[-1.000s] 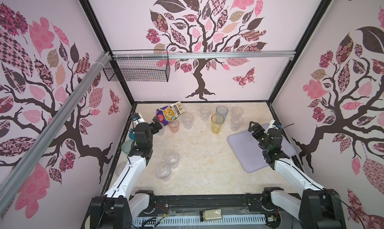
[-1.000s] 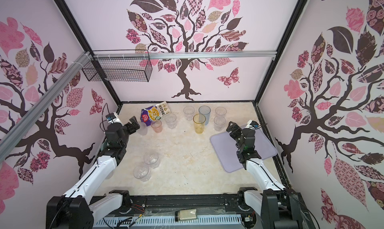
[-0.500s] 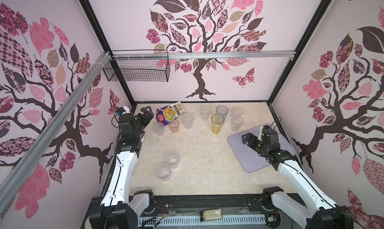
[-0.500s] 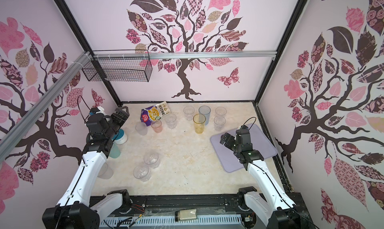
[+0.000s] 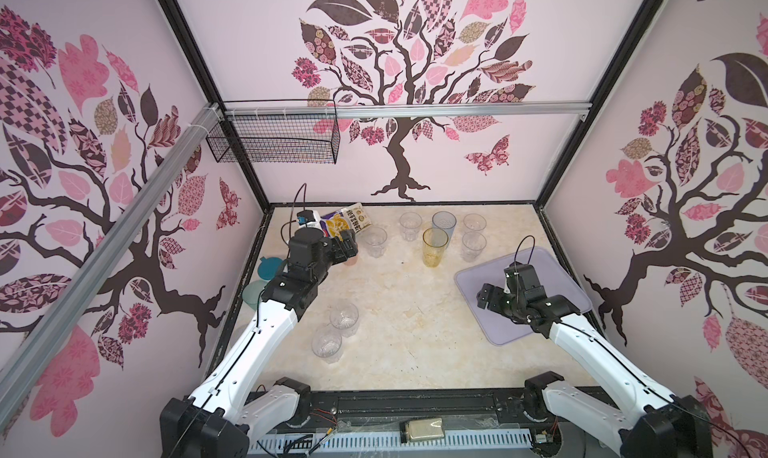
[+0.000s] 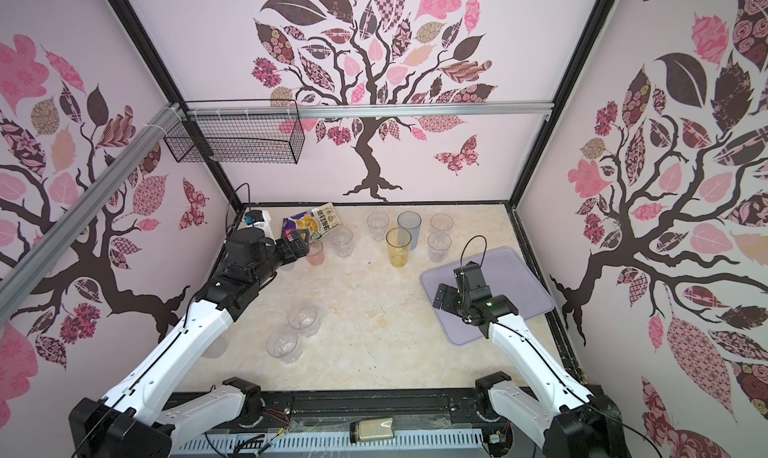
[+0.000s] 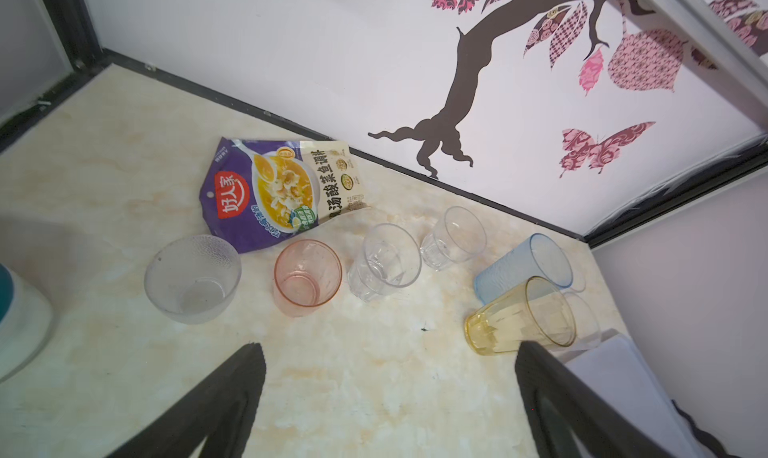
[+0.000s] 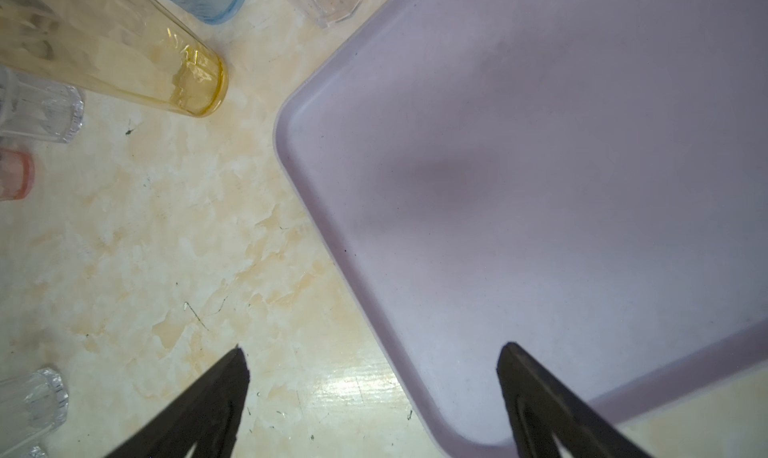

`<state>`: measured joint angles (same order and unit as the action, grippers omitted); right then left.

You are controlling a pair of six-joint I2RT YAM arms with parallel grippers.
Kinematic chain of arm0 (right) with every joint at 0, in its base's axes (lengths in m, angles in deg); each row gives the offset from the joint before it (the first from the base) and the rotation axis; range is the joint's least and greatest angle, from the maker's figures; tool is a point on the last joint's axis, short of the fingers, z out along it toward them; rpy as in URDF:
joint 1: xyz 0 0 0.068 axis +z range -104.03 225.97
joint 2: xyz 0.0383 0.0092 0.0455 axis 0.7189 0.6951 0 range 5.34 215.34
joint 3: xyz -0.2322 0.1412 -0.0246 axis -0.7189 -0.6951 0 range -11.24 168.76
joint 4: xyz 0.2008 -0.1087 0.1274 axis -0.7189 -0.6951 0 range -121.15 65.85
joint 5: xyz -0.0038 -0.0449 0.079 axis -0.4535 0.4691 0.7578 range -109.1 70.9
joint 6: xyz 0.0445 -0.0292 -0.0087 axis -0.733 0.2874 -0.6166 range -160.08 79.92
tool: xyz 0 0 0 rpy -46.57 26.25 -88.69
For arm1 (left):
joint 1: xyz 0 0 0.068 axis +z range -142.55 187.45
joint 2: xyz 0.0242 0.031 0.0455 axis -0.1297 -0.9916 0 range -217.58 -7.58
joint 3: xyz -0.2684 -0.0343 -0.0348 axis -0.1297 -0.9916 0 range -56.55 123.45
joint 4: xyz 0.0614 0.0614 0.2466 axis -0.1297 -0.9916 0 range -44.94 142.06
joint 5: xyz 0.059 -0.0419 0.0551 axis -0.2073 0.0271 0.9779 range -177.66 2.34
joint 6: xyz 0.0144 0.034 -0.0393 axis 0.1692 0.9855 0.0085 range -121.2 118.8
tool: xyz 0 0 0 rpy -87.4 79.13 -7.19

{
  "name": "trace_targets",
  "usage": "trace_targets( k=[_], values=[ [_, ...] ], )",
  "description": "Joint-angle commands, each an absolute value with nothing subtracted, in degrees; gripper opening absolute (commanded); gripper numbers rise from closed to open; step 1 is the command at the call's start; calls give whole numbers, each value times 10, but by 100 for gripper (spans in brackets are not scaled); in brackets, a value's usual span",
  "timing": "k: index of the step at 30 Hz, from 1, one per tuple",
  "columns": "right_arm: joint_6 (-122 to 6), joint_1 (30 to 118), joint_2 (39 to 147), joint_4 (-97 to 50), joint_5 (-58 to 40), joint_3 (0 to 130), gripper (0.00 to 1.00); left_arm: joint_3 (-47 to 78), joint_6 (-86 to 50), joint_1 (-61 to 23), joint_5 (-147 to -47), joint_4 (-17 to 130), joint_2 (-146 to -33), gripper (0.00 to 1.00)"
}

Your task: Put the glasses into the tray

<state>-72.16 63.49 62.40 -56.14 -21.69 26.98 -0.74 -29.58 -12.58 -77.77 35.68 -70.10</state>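
Observation:
Several glasses stand on the marble table, none in the tray. At the back are the tall amber glass (image 5: 434,248), the tall blue glass (image 5: 444,223) and clear tumblers (image 5: 473,246). Two clear tumblers (image 5: 344,318) stand nearer the front. The lavender tray (image 5: 552,268) lies at the right with nothing on it. My left gripper (image 5: 347,243) hangs open above the pink glass (image 7: 307,277), holding nothing. My right gripper (image 5: 484,300) is open over the tray's left edge (image 8: 324,227), also with nothing in it.
A purple food packet (image 5: 345,225) lies at the back left. A white jar with a teal lid (image 5: 270,266) and a teal glass (image 5: 254,293) stand by the left wall. A wire basket (image 5: 274,140) hangs on the wall above.
My left gripper has swung right, from the left wall to above the pink glass. My right gripper has moved towards the front and left, to the tray's left edge. Both stay open.

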Motion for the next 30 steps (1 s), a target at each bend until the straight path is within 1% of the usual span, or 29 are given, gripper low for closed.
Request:
trace_targets(
  k=[1,3,6,7,8,9,12,15,18,21,24,30],
  values=[
    [-733,645,636,-596,-243,286,97,15,-256,-131,-669,344,-697,98],
    [-732,644,644,-601,-247,289,97,15,-253,-128,-645,343,-690,98],
    [-731,644,650,-604,-246,290,97,17,-323,-112,-591,295,-675,98],
    [-732,644,652,-605,-246,290,97,9,-309,-97,-621,301,-666,98],
    [-734,644,654,-604,-248,289,97,-5,-291,-77,-684,319,-654,95],
    [-735,644,657,-604,-249,288,97,-19,-281,-67,-720,339,-645,91],
    [-738,644,670,-604,-254,288,97,-14,-270,-64,-741,328,-651,88],
    [-741,644,677,-604,-256,290,97,20,-248,-68,-768,271,-678,86],
    [-744,644,681,-605,-262,288,96,15,-232,-96,-766,269,-683,86],
    [-748,644,690,-603,-251,281,93,-2,-227,-136,-768,309,-688,86],
    [-746,647,700,-599,-235,281,89,-1,-229,-154,-800,318,-705,85],
    [-738,656,736,-577,-208,276,74,-18,-218,-175,-819,330,-721,84]
  ],
)
